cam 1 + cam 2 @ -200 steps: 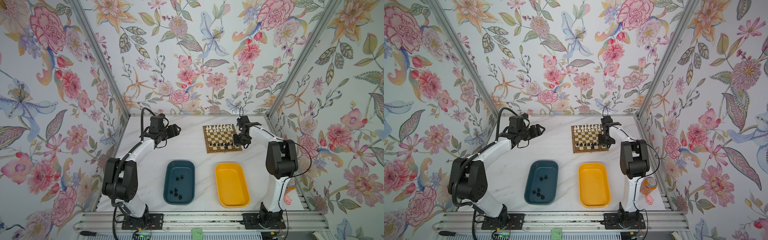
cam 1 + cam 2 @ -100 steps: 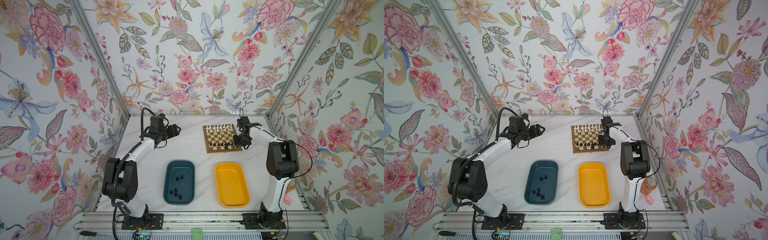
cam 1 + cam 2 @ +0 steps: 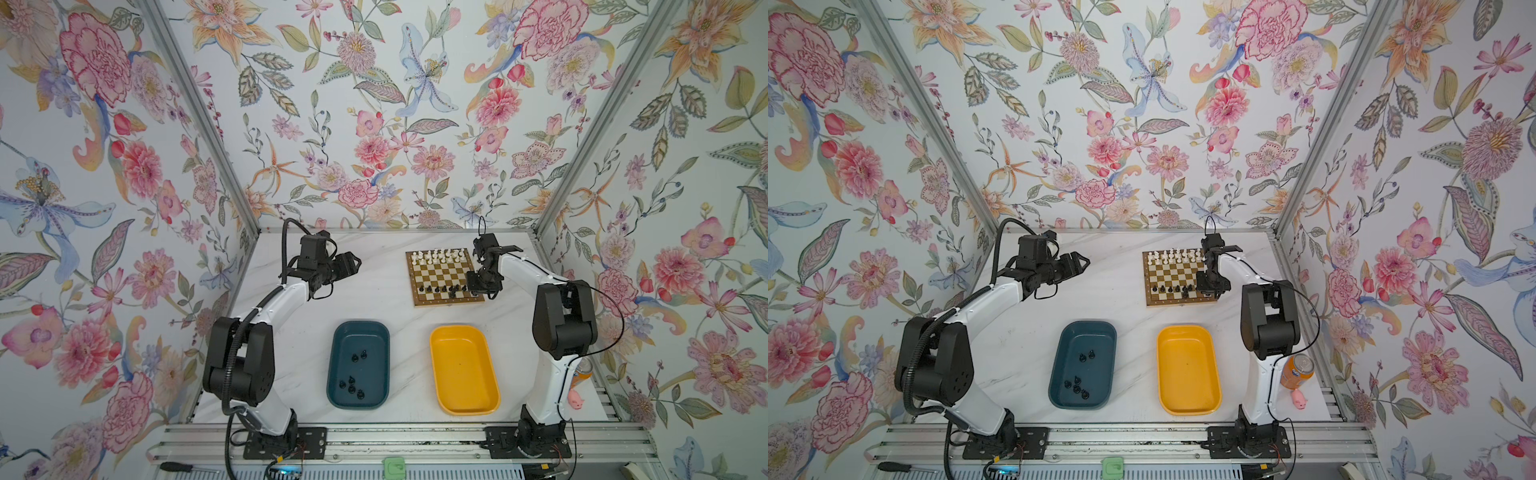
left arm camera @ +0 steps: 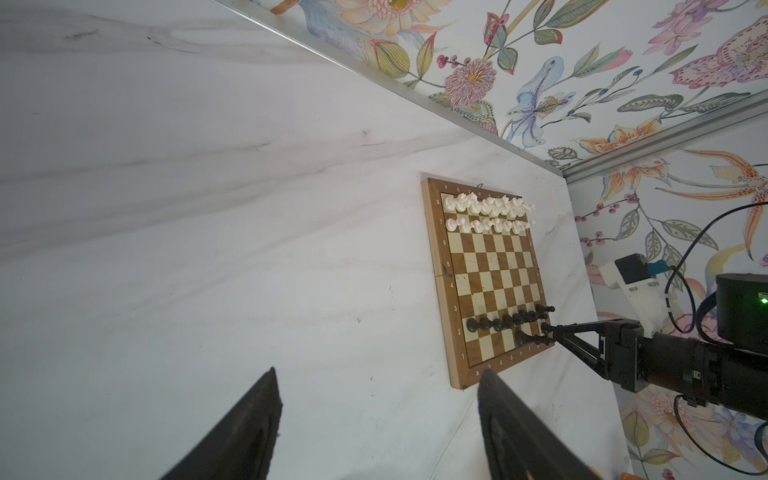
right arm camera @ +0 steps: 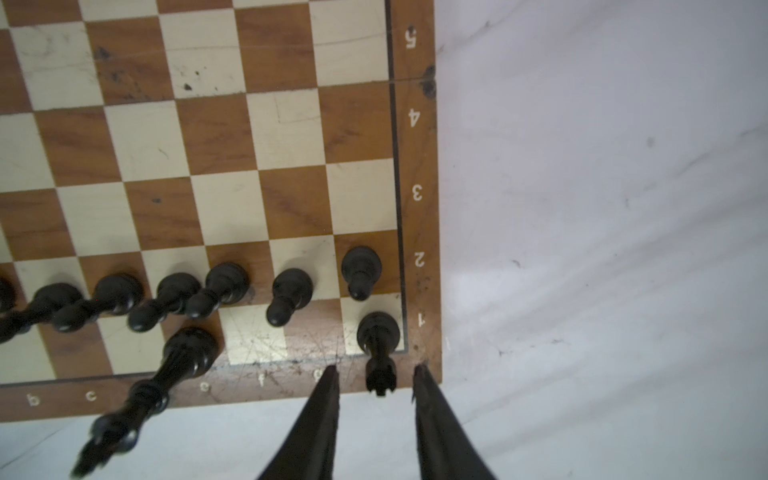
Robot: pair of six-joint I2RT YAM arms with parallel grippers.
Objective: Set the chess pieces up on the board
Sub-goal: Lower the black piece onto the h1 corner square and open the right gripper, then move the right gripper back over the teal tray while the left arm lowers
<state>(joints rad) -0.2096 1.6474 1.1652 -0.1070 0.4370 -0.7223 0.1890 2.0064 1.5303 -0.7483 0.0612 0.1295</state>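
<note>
Just changed: right gripper [image 5: 376, 368] spread. Its jaws now stand clear on either side of the black rook [image 5: 378, 332], which is upright on the near-right corner square of the board [image 5: 415, 137]. That placement looks done. More black pieces [image 3: 352, 384] wait in the teal tray [image 3: 359, 324]. Left gripper [image 4: 376, 370] is spread and empty, far left. In both top views the arm hides that corner, and the piece types in the tray are unreadable.

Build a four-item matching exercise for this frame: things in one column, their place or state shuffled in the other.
1. teal tray
2. white pieces
3. rook
4. left gripper

A. on the board's corner square, between the right gripper's parted jaws
B. jaws open, above the table
C. holds loose black pieces
D. two rows at the board's far edge

Pairs: 1-C, 2-D, 3-A, 4-B
</note>
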